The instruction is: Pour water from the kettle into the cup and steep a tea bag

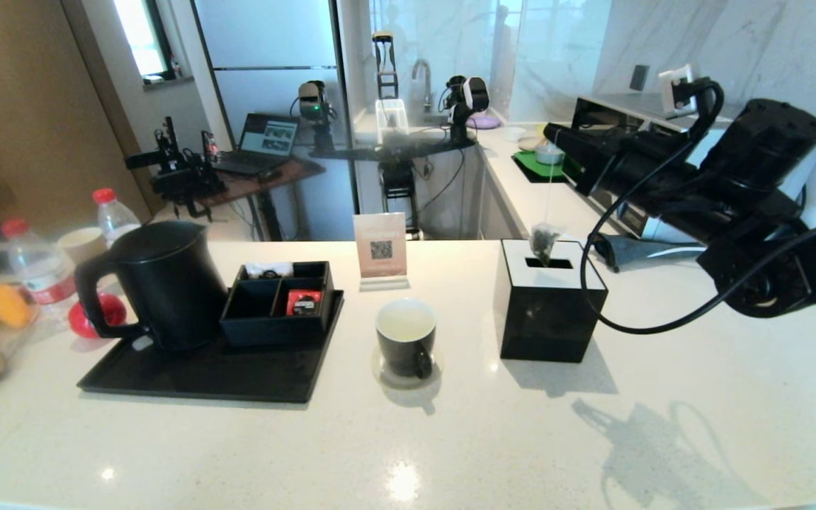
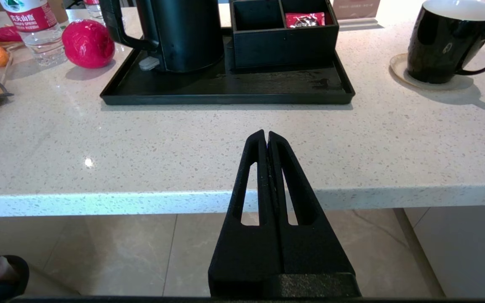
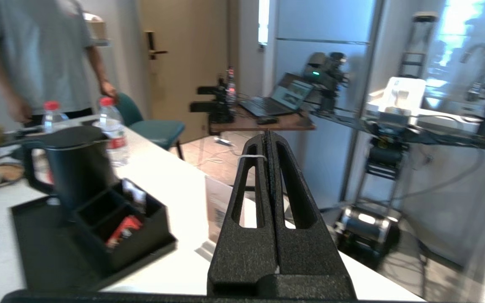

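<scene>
White speckled stone formed the counter (image 1: 450, 439). On its black tray (image 1: 202, 375) stood the kettle (image 1: 160, 283), the cup (image 1: 406, 343) on a coaster to the tray's right. Raised over the black box (image 1: 546, 304), the right gripper (image 1: 557, 134) was pinched on a string, the tea bag (image 1: 544, 241) dangling at the box's slot. Off the counter's near edge hung the left gripper (image 2: 266, 136), fingers together, empty.

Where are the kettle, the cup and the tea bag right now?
kettle (image 1: 167, 283): head view, on its black body.
cup (image 1: 406, 347): head view, on its black outer wall.
tea bag (image 1: 544, 239): head view, on the pouch hanging just above the black box's slot.
</scene>
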### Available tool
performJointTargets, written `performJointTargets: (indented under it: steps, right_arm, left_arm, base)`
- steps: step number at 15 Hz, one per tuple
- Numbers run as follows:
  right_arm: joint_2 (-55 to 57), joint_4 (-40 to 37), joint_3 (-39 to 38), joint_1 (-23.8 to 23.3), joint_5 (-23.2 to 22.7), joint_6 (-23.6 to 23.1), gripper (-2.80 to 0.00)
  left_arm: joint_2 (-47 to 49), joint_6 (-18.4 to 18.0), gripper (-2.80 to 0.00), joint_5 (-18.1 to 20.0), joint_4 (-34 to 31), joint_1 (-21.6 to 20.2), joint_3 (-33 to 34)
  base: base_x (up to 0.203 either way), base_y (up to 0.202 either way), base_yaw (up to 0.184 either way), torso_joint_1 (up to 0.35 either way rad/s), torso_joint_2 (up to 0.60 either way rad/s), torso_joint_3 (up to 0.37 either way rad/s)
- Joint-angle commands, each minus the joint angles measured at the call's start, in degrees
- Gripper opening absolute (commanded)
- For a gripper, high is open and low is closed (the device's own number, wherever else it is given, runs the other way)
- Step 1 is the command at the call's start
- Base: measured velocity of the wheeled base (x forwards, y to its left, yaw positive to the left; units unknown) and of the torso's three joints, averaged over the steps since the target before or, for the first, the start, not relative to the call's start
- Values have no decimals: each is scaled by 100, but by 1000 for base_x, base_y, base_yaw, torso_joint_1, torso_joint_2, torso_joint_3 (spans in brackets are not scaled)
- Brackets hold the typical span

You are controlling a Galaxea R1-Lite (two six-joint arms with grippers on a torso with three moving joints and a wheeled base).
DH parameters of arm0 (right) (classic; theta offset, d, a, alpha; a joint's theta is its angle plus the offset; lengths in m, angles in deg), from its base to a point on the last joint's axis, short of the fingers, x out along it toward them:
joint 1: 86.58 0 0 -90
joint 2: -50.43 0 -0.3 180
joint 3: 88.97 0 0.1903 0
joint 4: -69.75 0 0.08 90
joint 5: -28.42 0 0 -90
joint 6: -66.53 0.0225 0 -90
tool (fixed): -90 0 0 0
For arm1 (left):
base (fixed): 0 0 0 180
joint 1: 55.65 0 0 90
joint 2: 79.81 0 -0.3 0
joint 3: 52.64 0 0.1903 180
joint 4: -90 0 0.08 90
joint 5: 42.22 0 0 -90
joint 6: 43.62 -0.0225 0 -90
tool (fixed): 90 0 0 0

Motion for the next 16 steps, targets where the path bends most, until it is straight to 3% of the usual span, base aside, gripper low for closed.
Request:
performJointTargets:
  steps: [1, 9, 16]
  right_arm:
    - [162, 71, 2, -268, -22, 7, -280]
    - [502, 171, -33, -731, -32, 7, -280]
    - [519, 189, -114, -484, -40, -2, -280]
  left_arm:
    - [0, -1, -280, 0, -3, -2, 0]
    - [0, -1, -280, 0, -3, -1, 0]
    - [0, -1, -280, 0, -3, -1, 0]
  base:
    - [0, 0, 0, 0, 0, 0]
    - [0, 0, 0, 0, 0, 0]
    - [0, 0, 0, 0, 0, 0]
